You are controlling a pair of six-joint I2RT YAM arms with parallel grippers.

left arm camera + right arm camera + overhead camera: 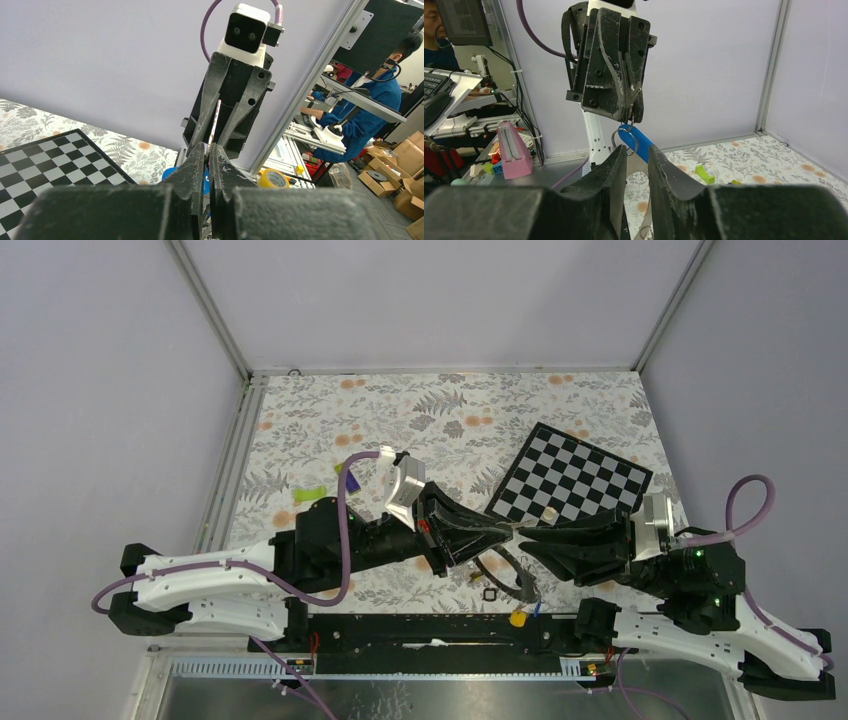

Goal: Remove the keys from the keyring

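Dangling blue-headed key [642, 144] beneath left end effector [633, 119]

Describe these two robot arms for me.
The left arm and right arm have white shells by the base, black links beyond. The left gripper and right gripper are black, two-fingered. A purple cable loops off each; green lights glow on the right arm.

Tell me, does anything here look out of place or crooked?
The checkerboard lies askew on the floral table, turned at a slant to its edges. A green block lies loose towards the table's left side. Nothing looks spilled or broken.
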